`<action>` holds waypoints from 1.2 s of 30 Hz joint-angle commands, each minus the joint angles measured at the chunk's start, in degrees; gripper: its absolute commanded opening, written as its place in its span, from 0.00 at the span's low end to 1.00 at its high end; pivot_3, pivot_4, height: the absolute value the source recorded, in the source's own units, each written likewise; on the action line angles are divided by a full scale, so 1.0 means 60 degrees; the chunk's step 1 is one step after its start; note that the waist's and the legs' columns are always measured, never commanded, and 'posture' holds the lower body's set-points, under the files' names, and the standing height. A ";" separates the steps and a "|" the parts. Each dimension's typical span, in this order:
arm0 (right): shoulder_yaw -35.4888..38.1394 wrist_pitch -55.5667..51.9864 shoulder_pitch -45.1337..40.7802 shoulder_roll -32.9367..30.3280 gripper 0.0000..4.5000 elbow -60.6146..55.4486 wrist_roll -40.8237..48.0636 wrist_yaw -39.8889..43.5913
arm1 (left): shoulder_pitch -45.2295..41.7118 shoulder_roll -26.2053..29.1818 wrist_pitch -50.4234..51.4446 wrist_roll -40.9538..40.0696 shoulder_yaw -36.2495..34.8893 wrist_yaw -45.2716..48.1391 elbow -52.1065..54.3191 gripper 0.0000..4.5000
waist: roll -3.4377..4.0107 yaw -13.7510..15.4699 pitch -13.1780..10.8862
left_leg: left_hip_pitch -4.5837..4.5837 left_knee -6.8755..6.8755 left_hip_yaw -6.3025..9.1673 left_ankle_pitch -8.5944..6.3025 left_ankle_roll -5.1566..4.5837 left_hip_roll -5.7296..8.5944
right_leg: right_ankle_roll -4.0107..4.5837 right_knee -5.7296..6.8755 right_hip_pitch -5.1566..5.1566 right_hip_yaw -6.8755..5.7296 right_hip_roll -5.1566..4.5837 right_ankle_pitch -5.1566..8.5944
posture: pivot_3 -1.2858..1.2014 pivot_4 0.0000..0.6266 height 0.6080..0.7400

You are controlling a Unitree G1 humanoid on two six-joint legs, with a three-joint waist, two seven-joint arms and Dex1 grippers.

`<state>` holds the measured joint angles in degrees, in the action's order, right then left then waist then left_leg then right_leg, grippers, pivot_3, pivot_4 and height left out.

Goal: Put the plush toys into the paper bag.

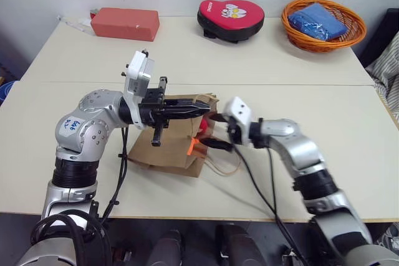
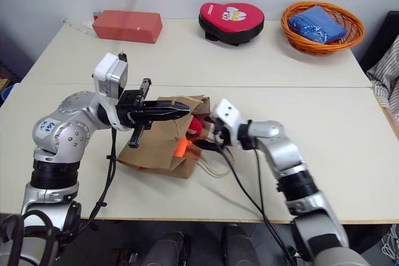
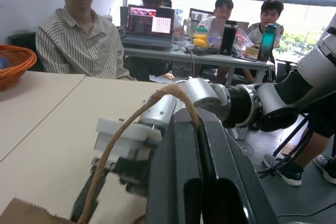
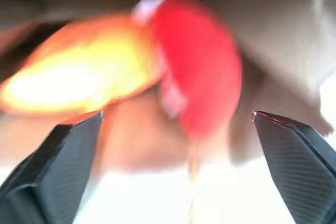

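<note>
1. We see the paper bag [image 1: 171,144] lying on its side on the worktop [image 1: 187,60], mouth toward 3 o'clock.
2. The left gripper [image 1: 202,109] has its fingers closed on the bag's upper handle [image 3: 134,124], lifting the mouth open.
3. The right gripper [image 4: 178,169], at 3 o'clock of the mouth, has its fingers spread wide and empty.
4. The orange toy [image 4: 79,85] and the red toy [image 4: 197,61] lie touching, just inside the mouth.
5. A second handle [image 1: 221,165] loops onto the worktop.
</note>
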<state>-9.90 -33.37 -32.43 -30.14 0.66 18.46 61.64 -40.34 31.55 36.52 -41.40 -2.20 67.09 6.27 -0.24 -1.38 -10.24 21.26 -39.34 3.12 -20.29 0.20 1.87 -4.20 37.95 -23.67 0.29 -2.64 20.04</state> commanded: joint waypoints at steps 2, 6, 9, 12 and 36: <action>0.1003 -0.0949 0.0348 -0.0688 1.00 -0.1061 0.1471 0.0778 | 0.0021 0.0107 -0.0124 -0.0187 -0.0262 -0.0012 0.0276 0.00 | 0.0000 -0.0056 0.0000 | -0.0001 0.0004 -0.0001 0.0000 0.0000 -0.0002 | 0.0000 -0.0010 -0.0005 0.0003 0.0003 0.0000 | 0.52 0.24 1.00; 0.1763 -0.1976 0.0808 -0.1443 1.00 -0.1182 0.2013 0.0584 | 0.0101 0.0127 -0.0069 -0.0258 -0.0324 -0.0115 0.0438 0.00 | 0.0000 -0.0010 0.0000 | -0.0013 0.0007 0.0001 0.0001 0.0002 -0.0002 | 0.0001 -0.0006 -0.0005 0.0008 0.0007 0.0000 | 0.52 0.24 1.00; 0.2166 -0.4091 0.1113 -0.2197 1.00 -0.1213 0.2543 0.0059 | 0.0187 0.0141 -0.0015 -0.0340 -0.0366 -0.0206 0.0592 0.00 | 0.0000 0.0073 0.0000 | -0.0005 0.0001 0.0001 0.0000 0.0000 0.0001 | 0.0000 -0.0008 -0.0002 0.0011 -0.0002 0.0000 | 0.52 0.24 1.00; 0.2614 -0.6714 0.1024 -0.2023 1.00 -0.0818 0.3324 -0.0790 | 0.0306 0.0120 0.0027 -0.0390 -0.0353 -0.0273 0.0690 0.00 | 0.0000 0.0164 0.0000 | -0.0004 -0.0001 0.0001 -0.0001 -0.0002 0.0000 | 0.0000 -0.0014 -0.0004 0.0012 -0.0002 0.0000 | 0.52 0.24 1.00; 0.4057 -0.9855 0.0593 0.1805 0.56 -0.0072 0.7630 -0.6732 | 0.0275 0.0148 0.0275 -0.0607 -0.0406 -0.0555 0.0913 0.00 | -0.0050 -0.0044 0.0034 | -0.0020 0.0026 0.0001 0.0003 0.0004 -0.0005 | 0.0001 0.0004 -0.0008 0.0013 0.0008 0.0000 | 0.52 0.24 1.00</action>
<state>11.97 -92.18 -28.40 -19.29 0.50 61.37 23.43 -38.21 32.10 38.52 -43.55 -3.39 63.87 10.23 -0.54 -1.65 -10.03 21.16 -39.19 3.12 -20.27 0.22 1.84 -4.19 37.98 -23.72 0.37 -2.60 20.04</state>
